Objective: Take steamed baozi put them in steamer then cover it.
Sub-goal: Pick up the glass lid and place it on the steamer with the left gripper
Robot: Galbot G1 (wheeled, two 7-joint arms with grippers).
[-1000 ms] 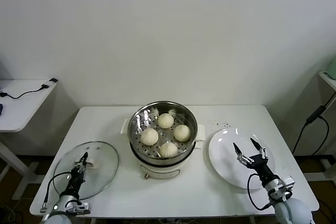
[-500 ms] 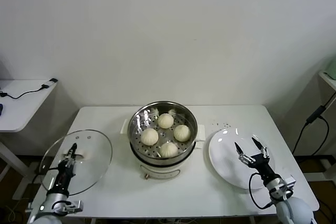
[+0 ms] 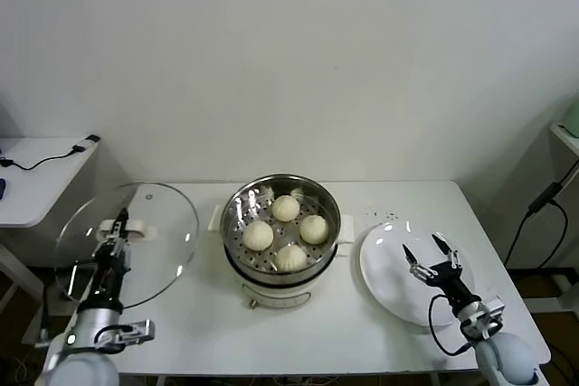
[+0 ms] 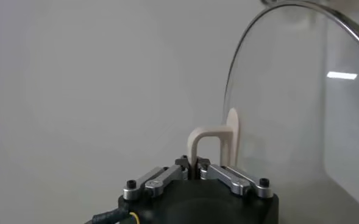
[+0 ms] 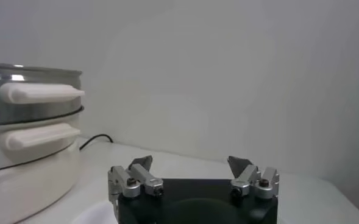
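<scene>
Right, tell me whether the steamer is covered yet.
Uncovered. The steamer is open, four baozi visible; the left tool holds the cover by its handle, off to its left.

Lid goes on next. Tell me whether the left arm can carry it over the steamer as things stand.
Probably yes. The left gripper holds the cover by its handle, lifted off the table beside the steamer. Nothing stands between them; the four baozi sit below the rim, and the right gripper hovers over the plate.

My head camera looks forward and down over the whole table (image 3: 380, 332). My left wrist camera sits close behind the cover (image 4: 289, 109); my right wrist camera looks low across the table, sharing the steamer (image 5: 27, 134) with the head view.
</scene>
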